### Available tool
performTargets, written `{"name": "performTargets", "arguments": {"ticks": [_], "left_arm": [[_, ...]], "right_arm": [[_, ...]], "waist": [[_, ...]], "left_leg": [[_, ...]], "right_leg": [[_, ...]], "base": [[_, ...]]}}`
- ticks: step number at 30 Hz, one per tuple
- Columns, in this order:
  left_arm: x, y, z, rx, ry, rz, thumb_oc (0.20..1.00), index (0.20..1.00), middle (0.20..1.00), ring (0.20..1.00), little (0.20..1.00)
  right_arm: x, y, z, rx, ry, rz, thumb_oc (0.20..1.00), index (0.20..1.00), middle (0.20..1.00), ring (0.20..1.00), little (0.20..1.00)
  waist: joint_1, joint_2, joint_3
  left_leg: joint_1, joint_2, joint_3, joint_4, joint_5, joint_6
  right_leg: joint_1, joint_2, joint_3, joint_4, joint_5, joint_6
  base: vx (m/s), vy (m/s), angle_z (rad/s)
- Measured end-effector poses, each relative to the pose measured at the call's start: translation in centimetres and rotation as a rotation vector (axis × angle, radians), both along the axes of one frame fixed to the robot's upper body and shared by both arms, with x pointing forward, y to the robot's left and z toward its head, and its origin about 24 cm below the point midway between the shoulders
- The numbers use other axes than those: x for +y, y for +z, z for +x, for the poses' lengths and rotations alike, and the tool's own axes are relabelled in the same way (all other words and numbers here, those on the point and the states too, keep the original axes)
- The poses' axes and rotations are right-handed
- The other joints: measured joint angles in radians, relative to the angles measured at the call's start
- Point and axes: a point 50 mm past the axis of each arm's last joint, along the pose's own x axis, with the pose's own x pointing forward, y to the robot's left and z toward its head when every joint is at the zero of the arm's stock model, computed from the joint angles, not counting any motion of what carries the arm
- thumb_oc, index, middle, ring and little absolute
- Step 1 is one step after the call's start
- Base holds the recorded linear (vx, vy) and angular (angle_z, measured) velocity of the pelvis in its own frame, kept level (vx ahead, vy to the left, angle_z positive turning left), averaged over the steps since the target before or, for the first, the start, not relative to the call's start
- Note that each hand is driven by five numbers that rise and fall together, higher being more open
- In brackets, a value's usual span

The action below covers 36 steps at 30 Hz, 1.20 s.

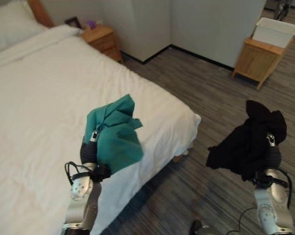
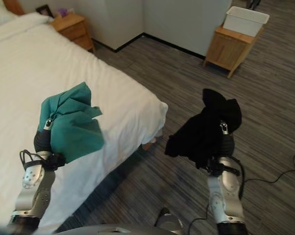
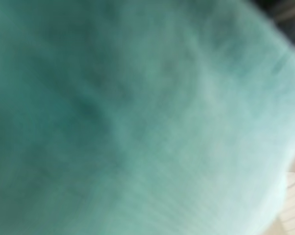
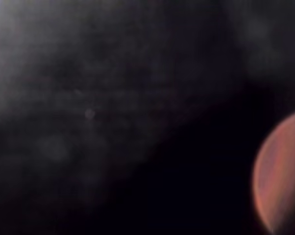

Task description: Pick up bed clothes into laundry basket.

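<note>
Grey striped flooring (image 1: 196, 73) runs from the bed (image 1: 39, 112) at my 9 o'clock out to a white laundry basket (image 1: 276, 31) sitting on a small wooden stand (image 1: 258, 59) at about 1 o'clock, well apart from both arms. I have a teal garment (image 1: 115, 132) bunched over my left robot hand (image 1: 94, 135), raised above the bed's near edge, and a black garment (image 1: 250, 139) draped over my right robot hand (image 1: 271, 141) above the floor at 3 o'clock; both pieces are lifted clear and carried, but the cloth hides the fingers on each side, though both hands are closed on it, and each wrist view gives me cloth pressed close against the lens. My worry from here is a loose hold: the black piece hangs low on one side and could slide off or snag as I walk, and the teal one sits more on top than wrapped. With both wrist cameras smothered, I would judge the drop over the basket from the head view alone. The basket is narrow and perched high, so a clumsy release might miss it or nudge it off its stand. A wooden nightstand (image 1: 102, 40) stands at 11 o'clock beside the bed, out of my way; the bed's corner juts between me and open floor.
</note>
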Motion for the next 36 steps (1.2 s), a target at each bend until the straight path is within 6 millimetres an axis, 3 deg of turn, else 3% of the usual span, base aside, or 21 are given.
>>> {"name": "performTargets", "arguments": {"ticks": [2, 3, 4, 5, 6, 7, 8, 10, 11, 12, 13, 16, 21, 32, 34, 35, 36], "left_arm": [[-0.3, -0.1, -0.1, -0.003, -0.011, -0.015, 0.2, 0.2, 0.2, 0.2, 0.2], [0.1, -0.9, -0.9, 0.041, -0.002, -0.011, 0.2, 0.2, 0.2, 0.2, 0.2], [0.6, -1.6, -1.9, 0.072, 0.011, 0.003, 0.2, 0.2, 0.2, 0.2, 0.2], [0.9, -2.3, -2.8, 0.11, 0.021, 0.006, 0.2, 0.2, 0.2, 0.2, 0.2], [1.0, -3.1, -3.4, 0.156, 0.024, 0.01, 0.2, 0.2, 0.2, 0.2, 0.2], [1.0, -3.3, -3.4, 0.165, 0.022, 0.006, 0.2, 0.2, 0.2, 0.2, 0.2], [1.1, -3.5, -3.4, 0.174, 0.019, 0.007, 0.2, 0.2, 0.2, 0.2, 0.2], [1.2, -3.6, -3.5, 0.179, 0.018, 0.006, 0.2, 0.2, 0.2, 0.2, 0.2], [1.3, -3.8, -3.7, 0.185, 0.021, 0.002, 0.2, 0.2, 0.2, 0.2, 0.2], [1.4, -3.9, -3.9, 0.187, 0.024, 0.0, 0.2, 0.2, 0.2, 0.2, 0.2], [1.7, -3.4, -3.6, 0.17, 0.033, 0.006, 0.2, 0.2, 0.2, 0.2, 0.2], [1.5, -2.2, -2.7, 0.111, 0.019, 0.01, 0.2, 0.2, 0.2, 0.2, 0.2], [1.1, -0.6, -1.8, 0.037, -0.001, 0.015, 0.2, 0.2, 0.2, 0.2, 0.2], [3.4, -1.4, -3.9, 0.087, 0.121, 0.027, 0.2, 0.2, 0.2, 0.2, 0.2], [3.7, -1.3, -3.8, 0.083, 0.14, 0.033, 0.2, 0.2, 0.2, 0.2, 0.2], [4.1, -0.4, -3.2, 0.061, 0.138, 0.07, 0.2, 0.2, 0.2, 0.2, 0.2], [4.1, 0.0, -2.7, 0.046, 0.138, 0.075, 0.2, 0.2, 0.2, 0.2, 0.2]], "right_arm": [[-0.6, 0.2, -0.1, 0.001, -0.009, -0.021, 0.2, 0.2, 0.2, 0.2, 0.2], [-0.3, 0.3, 0.2, -0.015, -0.014, -0.001, 0.2, 0.2, 0.2, 0.2, 0.2], [0.3, 0.4, 0.8, -0.025, 0.003, 0.011, 0.2, 0.2, 0.2, 0.2, 0.2], [0.7, 1.0, 1.6, -0.054, 0.023, 0.005, 0.2, 0.2, 0.2, 0.2, 0.2], [0.8, 2.9, 2.7, -0.128, 0.039, -0.031, 0.2, 0.2, 0.2, 0.2, 0.2], [0.5, 3.1, 2.9, -0.136, 0.028, -0.031, 0.2, 0.2, 0.2, 0.2, 0.2], [0.3, 2.8, 2.7, -0.124, 0.018, -0.031, 0.2, 0.2, 0.2, 0.2, 0.2], [-0.3, 2.1, 1.9, -0.091, 0.005, -0.053, 0.2, 0.2, 0.2, 0.2, 0.2], [-0.8, 1.4, 1.2, -0.058, -0.005, -0.059, 0.2, 0.2, 0.2, 0.2, 0.2], [-0.9, 1.2, 1.0, -0.049, -0.007, -0.061, 0.2, 0.2, 0.2, 0.2, 0.2], [-0.8, 0.5, 0.7, -0.018, -0.005, -0.05, 0.2, 0.2, 0.2, 0.2, 0.2], [-0.5, -0.1, 0.5, 0.003, -0.001, -0.047, 0.2, 0.2, 0.2, 0.2, 0.2], [0.3, -0.8, 0.4, 0.026, 0.029, -0.026, 0.2, 0.2, 0.2, 0.2, 0.2], [0.7, -1.7, -0.3, 0.071, 0.057, -0.014, 0.2, 0.2, 0.2, 0.2, 0.2], [0.7, -1.5, 0.0, 0.057, 0.057, -0.014, 0.2, 0.2, 0.2, 0.2, 0.2], [1.2, -1.0, 0.8, 0.027, 0.063, 0.002, 0.2, 0.2, 0.2, 0.2, 0.2], [1.4, -0.8, 1.0, 0.016, 0.066, 0.005, 0.2, 0.2, 0.2, 0.2, 0.2]], "waist": [[-0.001, -0.02, 0.01], [0.015, -0.057, 0.022], [0.067, -0.093, 0.019], [0.105, -0.112, 0.008], [0.118, -0.122, 0.032], [0.13, -0.11, 0.042], [0.147, -0.116, 0.051], [0.15, -0.105, 0.054], [0.149, -0.067, 0.054], [0.15, -0.046, 0.054], [0.14, -0.052, 0.056], [0.132, -0.053, 0.057], [0.115, -0.055, 0.056], [0.117, -0.072, 0.056], [0.118, -0.064, 0.056], [0.123, -0.039, 0.067], [0.124, -0.031, 0.075]], "left_leg": [[-0.005, 0.029, 0.002, 0.05, 0.02, 0.015], [-0.017, 0.069, -0.032, 0.172, 0.032, 0.033], [-0.046, 0.034, -0.202, 0.221, -0.014, 0.004], [-0.056, -0.049, -0.392, 0.199, -0.083, -0.035], [-0.101, -0.155, -0.573, 0.146, -0.126, -0.063], [-0.108, -0.211, -0.676, 0.089, -0.125, -0.059], [-0.112, -0.245, -0.711, 0.044, -0.121, -0.053], [-0.147, -0.266, -0.703, 0.005, -0.075, -0.011], [-0.156, -0.278, -0.729, -0.02, -0.042, 0.006], [-0.155, -0.281, -0.743, -0.028, -0.042, 0.02], [-0.148, -0.297, -0.723, -0.044, -0.039, 0.029], [-0.095, -0.34, -0.679, -0.134, -0.008, 0.069], [-0.04, -0.381, -0.67, -0.181, -0.008, 0.08], [-0.023, -0.349, -0.622, -0.181, -0.019, 0.071], [-0.037, -0.332, -0.598, -0.181, -0.026, 0.077], [-0.062, -0.28, -0.562, -0.181, -0.016, 0.092], [-0.065, -0.273, -0.557, -0.18, -0.012, 0.094]], "right_leg": [[0.002, 0.009, 0.03, 0.003, 0.0, -0.003], [0.02, 0.028, 0.068, -0.006, 0.006, -0.019], [0.015, 0.025, 0.128, -0.006, -0.002, -0.04], [-0.007, 0.011, 0.209, -0.016, -0.003, -0.042], [0.015, 0.015, 0.281, -0.089, 0.0, -0.035], [0.02, 0.018, 0.315, -0.094, 0.006, -0.039], [0.028, 0.018, 0.341, -0.098, 0.01, -0.038], [0.055, 0.027, 0.338, -0.106, 0.011, -0.027], [0.067, 0.051, 0.373, -0.112, -0.003, -0.01], [0.066, 0.061, 0.396, -0.11, -0.01, 0.0], [0.054, 0.041, 0.42, -0.109, -0.009, 0.029], [0.076, -0.012, 0.454, -0.157, 0.018, 0.071], [0.115, -0.055, 0.464, -0.181, 0.015, 0.1], [0.101, -0.026, 0.517, -0.171, 0.02, 0.095], [0.04, -0.014, 0.547, -0.102, 0.013, 0.101], [-0.048, -0.005, 0.562, -0.004, 0.005, 0.113], [-0.068, -0.014, 0.53, 0.037, -0.022, 0.095]], "base": [[-0.04, -0.136, -0.13], [-0.1, -0.079, -0.88], [-0.03, -0.084, -1.63], [0.15, -0.113, -1.96], [0.2, -0.132, -1.61], [0.14, -0.084, -1.15], [0.09, -0.015, -0.7], [0.08, -0.002, -0.54], [0.07, 0.006, -0.66], [0.08, 0.041, -0.78], [0.09, 0.081, -0.42], [0.07, 0.088, -0.3], [0.04, 0.09, -0.05], [0.01, 0.052, -0.15], [-0.09, -0.094, -0.57], [-0.05, -0.15, -0.71], [-0.01, -0.189, -0.55]]}}
